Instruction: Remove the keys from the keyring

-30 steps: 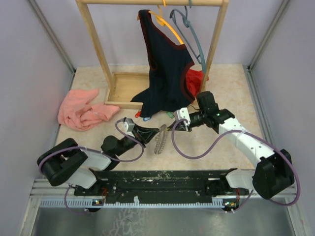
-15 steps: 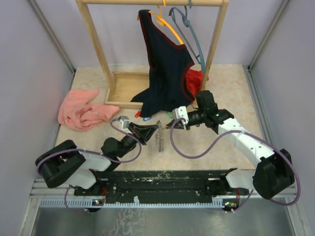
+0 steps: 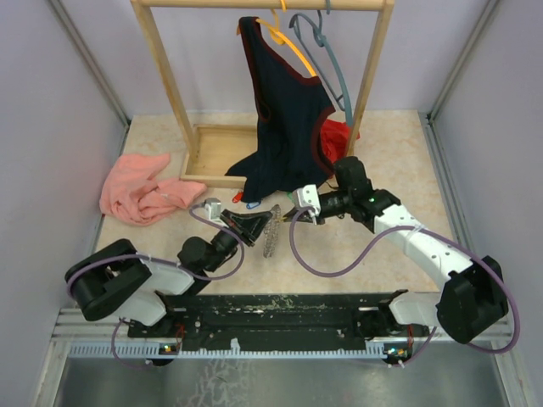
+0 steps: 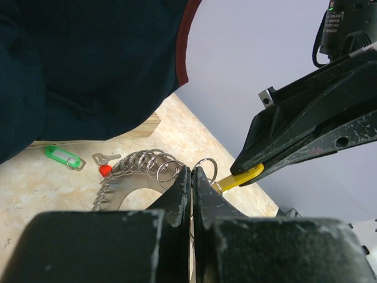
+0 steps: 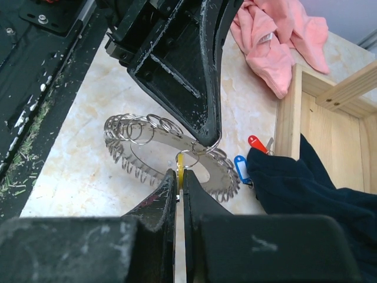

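Here my left gripper [image 4: 192,175] is pressed fully together, its tips pinching the rim of the large flat grey metal keyring [image 4: 126,177], whose edge is crowded with small wire loops. The keyring is tilted between my two grippers, near the middle of the beige marbled table [image 3: 390,153]. My right gripper [image 5: 179,177] is closed too, clamped on the yellow plastic tag [image 5: 181,160] of one small key. That tag sits right at the keyring's rim, just beside my left fingertips, with one thin wire loop between them.

Just beyond the keyring, further keys lie on the table. A green-tagged key [image 4: 63,157] is on the far side. A blue-tagged key [image 5: 240,167] and a red-tagged key [image 5: 256,142] lie close together, near the hem of the dark navy garment with red trim [image 3: 284,127]. That garment hangs from the light wooden clothes rack [image 3: 170,76] at the far side, over its base frame. A crumpled pink cloth [image 3: 140,191] lies well off to the left.
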Robot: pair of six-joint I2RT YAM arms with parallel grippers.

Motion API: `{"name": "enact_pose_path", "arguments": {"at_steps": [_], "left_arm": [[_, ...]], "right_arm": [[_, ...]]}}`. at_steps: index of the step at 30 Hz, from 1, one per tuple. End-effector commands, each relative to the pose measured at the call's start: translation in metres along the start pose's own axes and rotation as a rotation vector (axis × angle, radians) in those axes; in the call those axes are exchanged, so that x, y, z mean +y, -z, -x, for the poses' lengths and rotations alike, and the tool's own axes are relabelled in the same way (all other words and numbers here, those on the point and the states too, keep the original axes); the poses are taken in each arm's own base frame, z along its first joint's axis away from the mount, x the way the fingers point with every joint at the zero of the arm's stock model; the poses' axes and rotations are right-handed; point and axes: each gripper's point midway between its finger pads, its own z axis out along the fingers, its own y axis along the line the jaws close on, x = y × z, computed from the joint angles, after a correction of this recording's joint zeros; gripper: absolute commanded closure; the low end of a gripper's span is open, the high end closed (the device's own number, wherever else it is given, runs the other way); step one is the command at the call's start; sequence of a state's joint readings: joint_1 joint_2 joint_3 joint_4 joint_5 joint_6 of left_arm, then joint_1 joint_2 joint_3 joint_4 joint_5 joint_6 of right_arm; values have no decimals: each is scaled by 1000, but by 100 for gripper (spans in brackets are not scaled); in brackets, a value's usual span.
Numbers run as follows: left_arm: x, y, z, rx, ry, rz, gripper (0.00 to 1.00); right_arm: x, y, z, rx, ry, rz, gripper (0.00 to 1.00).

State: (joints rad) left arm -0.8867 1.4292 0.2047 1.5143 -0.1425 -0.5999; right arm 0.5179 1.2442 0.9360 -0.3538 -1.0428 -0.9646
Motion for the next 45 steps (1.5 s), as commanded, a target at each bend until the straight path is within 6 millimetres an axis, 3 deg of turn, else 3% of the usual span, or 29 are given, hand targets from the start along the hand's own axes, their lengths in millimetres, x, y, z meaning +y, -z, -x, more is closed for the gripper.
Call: {"name": "enact_pose_path", "arguments": {"at_steps": [1,7,17,28,45], "left_arm": [[-39,-13,74,-300,103,-117,100],[-36,-19,63,-283,135,-96,100],[-31,-18,65,-298,137,-70,100],[-24,-16,56,-273,97,-48,100],[-13,-20,40,-232,84,-21,100]], "right_arm": [[7,-4,12,-8,-14,13,100],[-7,-5,9,23,-60,-65,100],[1,-5,10,17,-64,-15,100],[-14,10,45,-76,-231,-47,100],[-30,13,56,-119,-386,-104,100]]}}
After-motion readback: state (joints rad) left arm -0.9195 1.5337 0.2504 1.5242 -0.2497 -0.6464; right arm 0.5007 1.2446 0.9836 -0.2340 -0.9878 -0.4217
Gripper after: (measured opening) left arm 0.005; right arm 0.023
